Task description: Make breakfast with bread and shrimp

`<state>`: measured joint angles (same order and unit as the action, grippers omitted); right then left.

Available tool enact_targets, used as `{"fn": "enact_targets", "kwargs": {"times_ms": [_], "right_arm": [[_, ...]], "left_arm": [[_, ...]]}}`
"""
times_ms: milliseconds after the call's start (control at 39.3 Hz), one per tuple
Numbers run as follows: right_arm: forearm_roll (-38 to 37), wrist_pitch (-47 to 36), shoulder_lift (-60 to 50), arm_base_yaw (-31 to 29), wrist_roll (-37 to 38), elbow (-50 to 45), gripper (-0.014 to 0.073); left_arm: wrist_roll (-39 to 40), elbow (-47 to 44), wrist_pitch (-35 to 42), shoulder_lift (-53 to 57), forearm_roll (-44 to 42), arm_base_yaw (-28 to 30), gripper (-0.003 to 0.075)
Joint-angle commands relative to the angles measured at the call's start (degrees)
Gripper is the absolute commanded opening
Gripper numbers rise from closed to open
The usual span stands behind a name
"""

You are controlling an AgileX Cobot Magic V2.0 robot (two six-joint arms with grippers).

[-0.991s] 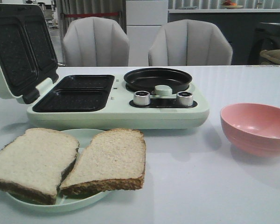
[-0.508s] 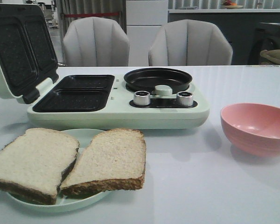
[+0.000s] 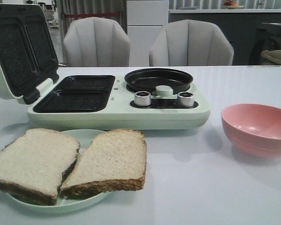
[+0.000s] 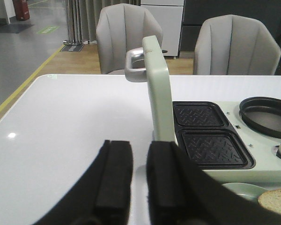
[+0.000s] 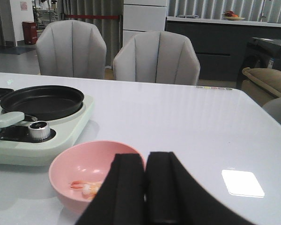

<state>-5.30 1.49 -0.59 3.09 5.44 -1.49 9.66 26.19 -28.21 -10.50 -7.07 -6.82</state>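
Note:
Two slices of bread (image 3: 33, 161) (image 3: 110, 159) lie side by side on a pale green plate (image 3: 86, 138) at the front left. The shrimp (image 5: 86, 186) lie in the bottom of a pink bowl (image 5: 79, 161), which stands at the right in the front view (image 3: 257, 129). My left gripper (image 4: 139, 145) hovers over the table beside the breakfast maker's raised lid (image 4: 159, 93), with a narrow gap between its pads and nothing in it. My right gripper (image 5: 146, 157) has a narrow gap between its pads, just beside the bowl. Neither gripper shows in the front view.
A pale green breakfast maker (image 3: 131, 115) stands behind the plate. Its lid (image 3: 18, 47) is open to the left over two empty black sandwich wells (image 3: 77, 93), with a round black pan (image 3: 158, 79) and two knobs. Two grey chairs (image 3: 96, 42) stand behind the table.

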Motion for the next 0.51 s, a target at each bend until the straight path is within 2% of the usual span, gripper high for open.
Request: {"fn": "enact_targets", "kwargs": {"times_ms": [0, 51, 127, 254, 483], "right_arm": [[-0.18, -5.09, -1.24, -0.08, -0.02, 0.89, 0.0143], [-0.18, -5.09, -1.24, -0.08, -0.02, 0.89, 0.0143], [-0.18, -5.09, -1.24, -0.08, -0.02, 0.89, 0.0143], [-0.18, -5.09, -1.24, -0.08, -0.02, 0.89, 0.0143], [-0.18, -5.09, -1.24, -0.08, -0.02, 0.89, 0.0143]], "left_arm": [[0.32, 1.90, 4.20, -1.21, -0.69, -0.43, 0.0396], [0.21, 1.90, 4.08, -1.21, -0.69, -0.43, 0.0500], [0.11, 1.90, 3.53, -1.21, -0.85, -0.43, 0.0585], [-0.31, 1.90, 2.30, -1.21, -1.40, -0.43, 0.0582], [-8.31, 1.90, -1.81, -1.21, -1.04, -0.75, 0.0582]]}}
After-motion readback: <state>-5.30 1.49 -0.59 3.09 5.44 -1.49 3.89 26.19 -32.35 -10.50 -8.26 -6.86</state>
